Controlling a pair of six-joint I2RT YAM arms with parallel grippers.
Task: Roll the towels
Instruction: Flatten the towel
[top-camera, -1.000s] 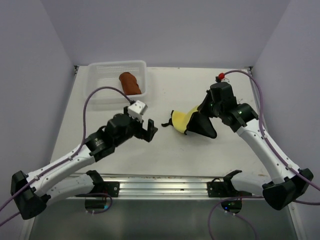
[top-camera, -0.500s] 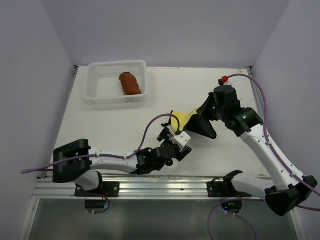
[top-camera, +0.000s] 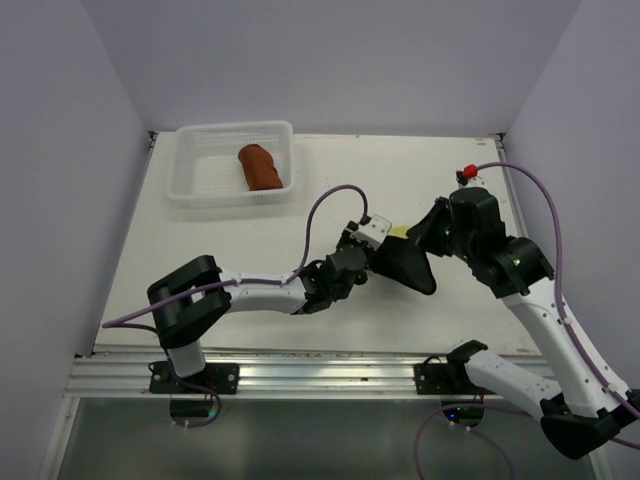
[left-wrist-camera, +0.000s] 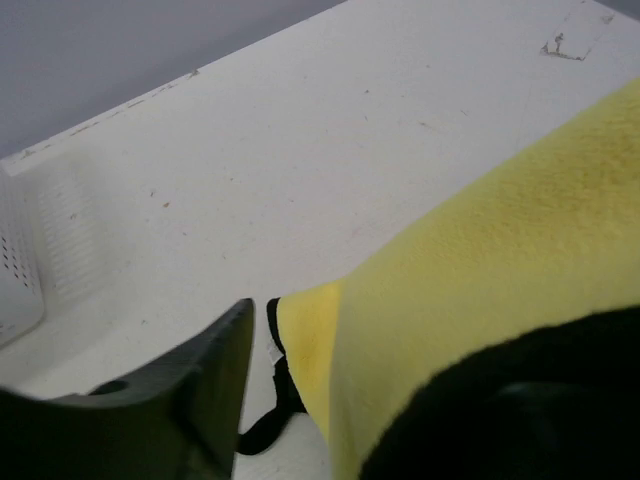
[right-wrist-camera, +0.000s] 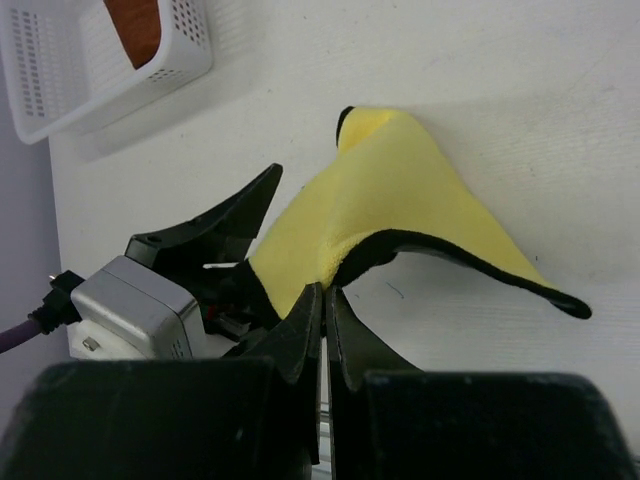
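The yellow towel (right-wrist-camera: 395, 195) with its dark hem hangs tented over the table, and my right gripper (right-wrist-camera: 325, 292) is shut on its near edge. In the top view only a sliver of that yellow towel (top-camera: 399, 233) shows, above its dark underside. My left gripper (top-camera: 366, 250) reaches in low from the left. Its jaws stand partly apart astride the towel's corner (left-wrist-camera: 310, 350), and one finger (left-wrist-camera: 205, 385) sits just clear of the hem. The rust-brown towel (top-camera: 262, 166) lies rolled in the white basket (top-camera: 190, 188).
The white mesh basket (right-wrist-camera: 60, 70) stands at the back left of the table. My left arm stretches flat across the table's front half, its purple cable (top-camera: 325, 205) looping above it. Grey walls close in the table on three sides.
My left arm has swung from the left side across to the yellow towel, and its jaws have narrowed around the corner. My right arm has drifted slightly right, still holding the towel.
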